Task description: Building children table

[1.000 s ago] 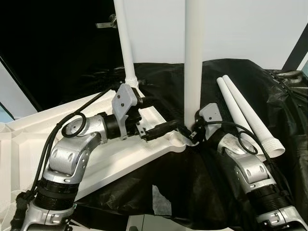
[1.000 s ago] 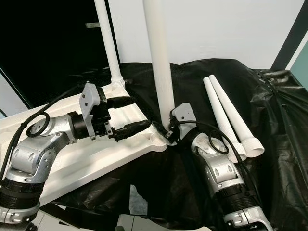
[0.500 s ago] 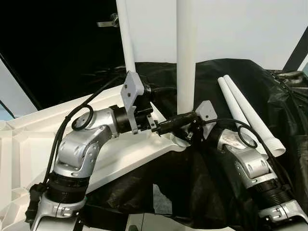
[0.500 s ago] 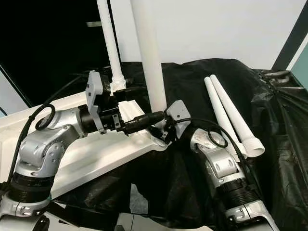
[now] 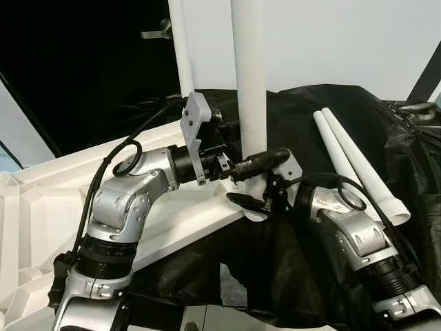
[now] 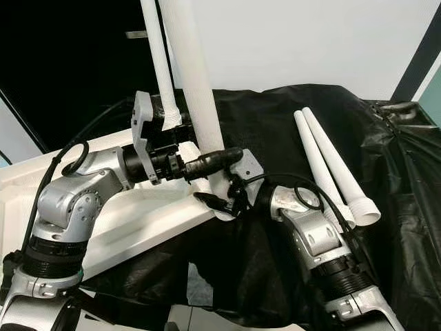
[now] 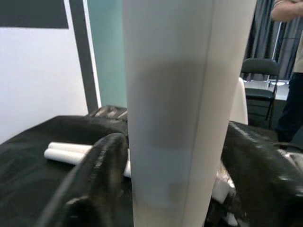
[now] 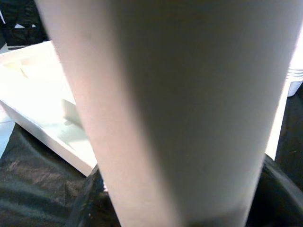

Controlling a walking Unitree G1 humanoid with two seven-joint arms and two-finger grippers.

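A white table leg [image 5: 251, 103] stands nearly upright at the corner of the upturned white tabletop [image 5: 41, 207], which lies on a black sheet [image 5: 310, 131]. The left claw [image 5: 255, 162] is clamped on the leg low down, fingers on either side. The right claw [image 5: 253, 203] grips its base just below. A second leg [image 5: 180, 48] stands behind; two spare legs [image 5: 358, 165] lie on the sheet.

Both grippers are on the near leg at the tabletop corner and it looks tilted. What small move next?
Probably tip the near leg upright before turning it. It leans left over its corner socket, while the far leg stands straighter. The left gripper straddles it, the right gripper low at its base.
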